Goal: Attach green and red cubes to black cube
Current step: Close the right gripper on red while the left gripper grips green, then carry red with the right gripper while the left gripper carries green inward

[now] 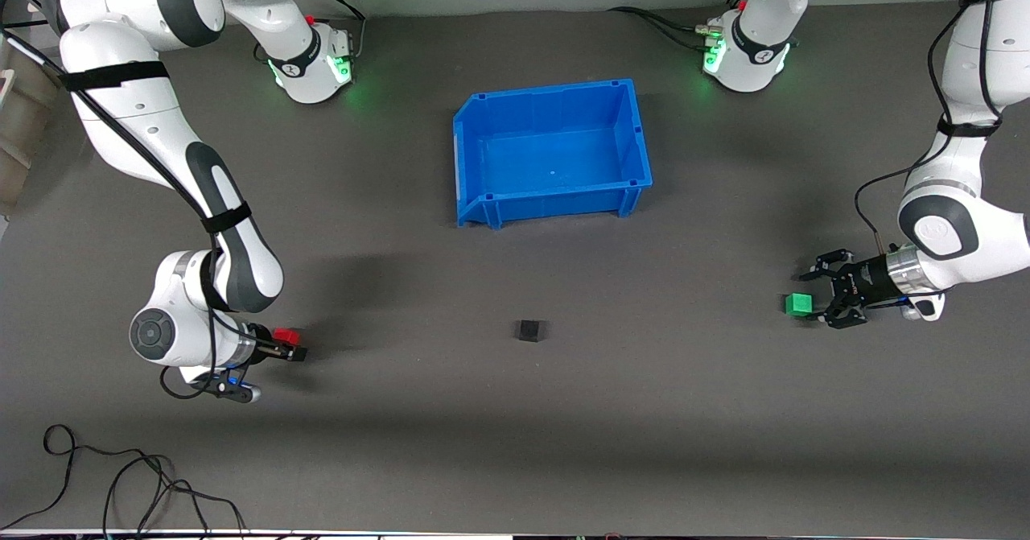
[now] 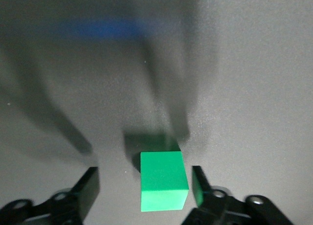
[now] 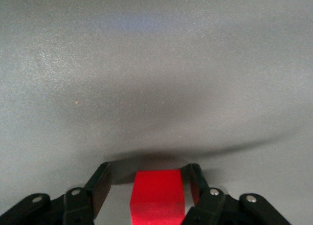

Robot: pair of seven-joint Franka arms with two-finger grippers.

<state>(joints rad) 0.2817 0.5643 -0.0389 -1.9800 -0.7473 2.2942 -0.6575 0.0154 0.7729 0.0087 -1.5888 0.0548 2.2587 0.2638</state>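
Blue bin (image 1: 552, 150) sat mid-desk (image 1: 644, 411). Right gripper (image 1: 291, 347) part open around red cube (image 1: 286, 335); left gripper (image 1: 822, 290) spread around green cube (image 1: 798, 304). Black cube (image 1: 529, 330) lay between, nearer the camera than the bin. Judged light, rigid, best pinched on flat opposite faces.

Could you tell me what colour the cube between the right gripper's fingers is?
Bright red, clearest in the right wrist view.

A blue bin (image 1: 552, 154) sits open and empty on the grey mat (image 1: 660, 411), its low front wall toward the front camera. A loose black cable (image 1: 121, 484) lies coiled nearer the front camera than the bin, toward the right arm's end of the table.
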